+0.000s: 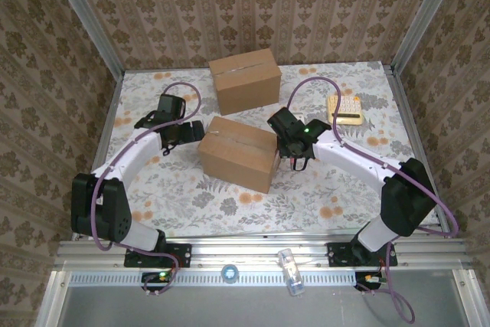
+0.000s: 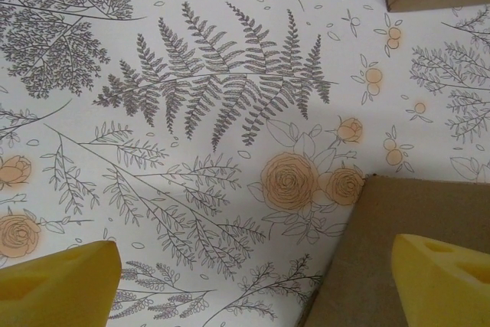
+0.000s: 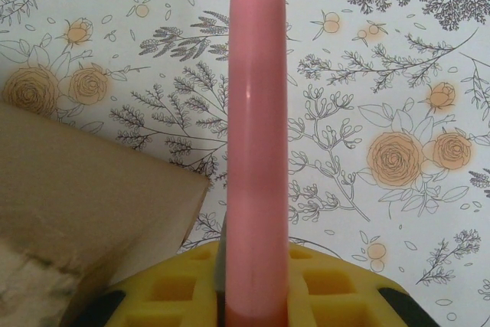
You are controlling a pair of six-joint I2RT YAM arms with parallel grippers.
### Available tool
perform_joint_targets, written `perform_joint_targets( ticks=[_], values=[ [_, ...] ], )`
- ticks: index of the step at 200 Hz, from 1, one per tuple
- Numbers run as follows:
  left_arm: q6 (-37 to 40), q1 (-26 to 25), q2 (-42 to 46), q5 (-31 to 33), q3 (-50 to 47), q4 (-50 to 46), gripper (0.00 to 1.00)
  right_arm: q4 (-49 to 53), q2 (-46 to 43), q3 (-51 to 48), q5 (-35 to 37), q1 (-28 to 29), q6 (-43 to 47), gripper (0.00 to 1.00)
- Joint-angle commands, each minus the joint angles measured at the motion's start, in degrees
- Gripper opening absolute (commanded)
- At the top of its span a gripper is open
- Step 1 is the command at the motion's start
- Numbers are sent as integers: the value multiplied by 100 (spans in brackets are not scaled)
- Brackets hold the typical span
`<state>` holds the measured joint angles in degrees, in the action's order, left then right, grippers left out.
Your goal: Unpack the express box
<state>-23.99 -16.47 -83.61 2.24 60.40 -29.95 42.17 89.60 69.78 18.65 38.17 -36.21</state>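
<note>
One corner, near box [image 1: 239,153] — bare table [image 1: 321,204] around.

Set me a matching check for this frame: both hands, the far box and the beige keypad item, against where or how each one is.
Column one:
1. left hand
2. right hand
3. far box
4. beige keypad item

Column two:
A. shut on a pink tool
B. lying near the right edge of the table
C. open, at the left side of the near box
D. closed, at the table's far edge

Pairs: 1-C, 2-A, 3-D, 4-B
</note>
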Motion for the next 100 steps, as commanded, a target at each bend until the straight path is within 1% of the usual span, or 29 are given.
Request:
perform_joint_targets(
  ticks=[1,15,28,53,74,90,100],
  values=[
    [10,-67,121,381,108,-160,92,-290,-170,-26,-222,59,-36,0],
    [-23,-4,187,826,200,-295,94,-272,-270,-122,-184,52,-70,0],
    [-130,84,297,1095,228,-352,96,-220,-343,-193,-146,26,-95,0],
    [-311,197,731,1187,113,-146,99,-195,-524,-344,-151,-70,-126,0],
    [-315,199,1202,929,-109,243,100,-179,-678,-424,-190,-151,-115,0],
    [-142,192,1609,368,-351,711,100,-117,-788,-449,-201,-187,-99,0],
    [-21,179,1810,-127,-494,1006,100,-97,-865,-473,-212,-212,-87,0]
  ],
)
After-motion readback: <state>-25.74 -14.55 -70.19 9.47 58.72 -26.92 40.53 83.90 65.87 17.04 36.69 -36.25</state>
